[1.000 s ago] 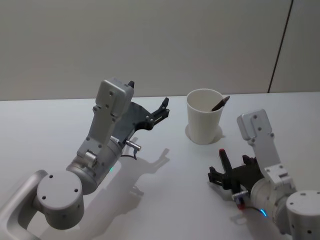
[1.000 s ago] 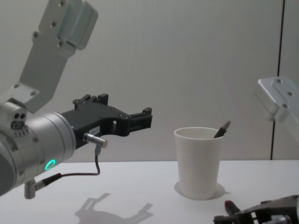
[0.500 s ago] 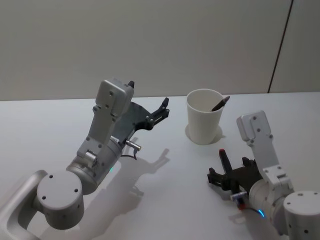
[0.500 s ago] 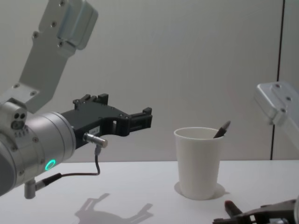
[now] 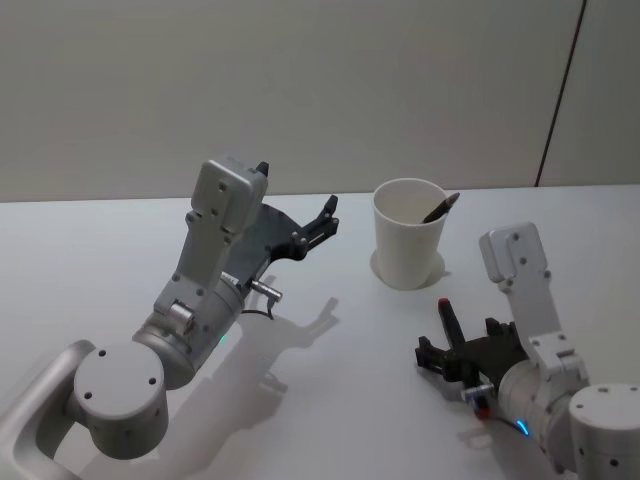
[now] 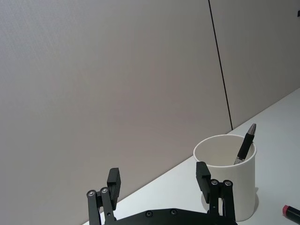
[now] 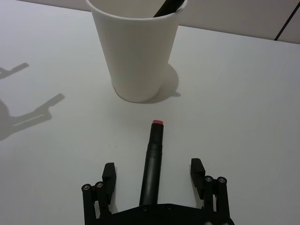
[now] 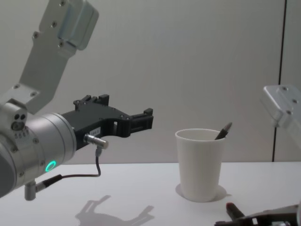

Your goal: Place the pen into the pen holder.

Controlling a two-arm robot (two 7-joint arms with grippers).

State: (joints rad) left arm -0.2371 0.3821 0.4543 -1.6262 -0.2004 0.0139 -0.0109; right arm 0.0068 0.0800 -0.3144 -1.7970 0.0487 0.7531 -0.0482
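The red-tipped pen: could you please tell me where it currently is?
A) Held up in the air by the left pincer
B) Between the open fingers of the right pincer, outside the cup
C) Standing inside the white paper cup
B: the right wrist view shows the red-tipped pen inside the open right pincer, its tip stopping short of the pen holder, which already holds another dark pen.

Head cam: we look down and forward onto the table point(image 5: 350, 400). Chest cam: low, side-on across it. Wrist cams ride close behind the left gripper point(image 6: 158, 173) and right gripper point(image 7: 153, 167), both facing the pen holder point(image 5: 408, 245); we get it in all four.
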